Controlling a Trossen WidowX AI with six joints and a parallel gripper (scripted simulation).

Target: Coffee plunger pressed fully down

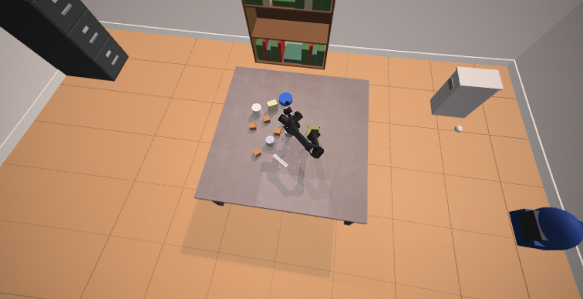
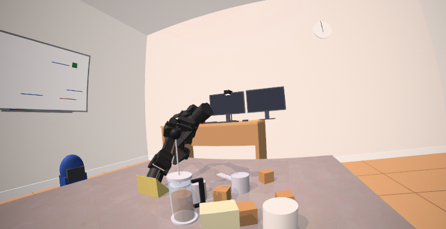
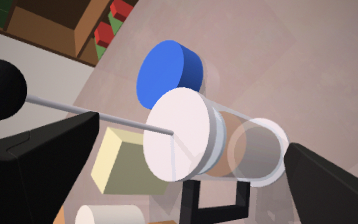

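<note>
The coffee press [image 2: 182, 206] [image 3: 257, 152] stands upright on the table, a clear glass body with brown contents. Its white lid [image 2: 179, 176] [image 3: 180, 135] is on top, and its black handle [image 2: 202, 193] [image 3: 222, 211] sticks out at the side. The thin plunger rod [image 2: 177, 158] [image 3: 125, 122] stands far out of the lid, with the black ball knob [image 1: 287, 102] [image 2: 174, 133] [image 3: 0, 90] at its top. My gripper [image 1: 293, 112] [image 3: 195, 137] is open and empty, beside the raised plunger. In the wrist view the knob lies beyond the left finger, outside the gap. Contact cannot be told.
A blue disc [image 1: 285, 99] [image 3: 161, 75] and a cream box [image 1: 272, 105] [image 2: 219, 216] [image 3: 135, 170] stand near the press. A white cylinder [image 1: 256, 109] [image 2: 280, 216], a grey cylinder [image 1: 269, 140] [image 2: 240, 183], several orange cubes, a white strip [image 1: 280, 160] and a yellow wedge [image 2: 149, 187] share the table.
</note>
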